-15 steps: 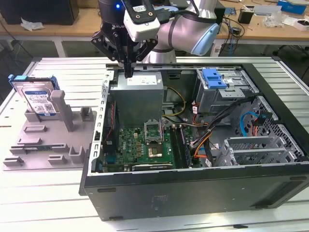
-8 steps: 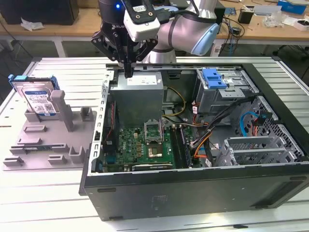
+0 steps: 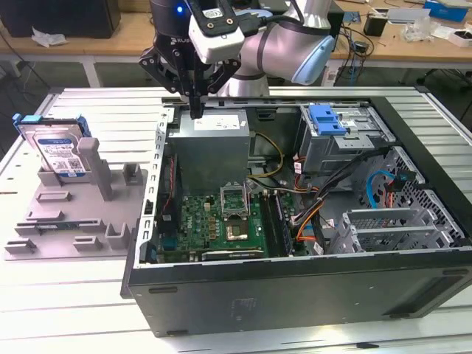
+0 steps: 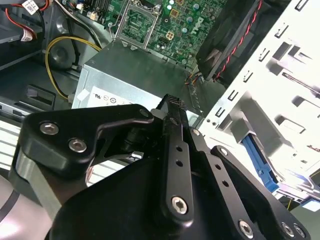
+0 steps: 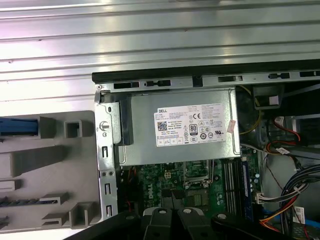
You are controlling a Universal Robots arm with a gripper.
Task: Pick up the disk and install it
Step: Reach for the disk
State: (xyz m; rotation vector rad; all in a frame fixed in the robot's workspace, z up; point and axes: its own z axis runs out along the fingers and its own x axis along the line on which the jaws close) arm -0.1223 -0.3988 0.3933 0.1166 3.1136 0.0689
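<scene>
Disk (image 3: 60, 153) is way off on the exterior view's left, stood on edge in a slot of the grey fixture (image 3: 66, 225), well apart from the claw (image 3: 195, 110). Claw's pinched closed on nothing, hovering over the power-supply box (image 3: 214, 144) at a corner of the open case (image 3: 295, 276). Label face looks toward the exterior camera, blue frame on top; can't tell if its long side runs up or across. Grey post (image 3: 94, 166) stands just beside it, with bare slatted table (image 3: 110, 103) behind.
</scene>
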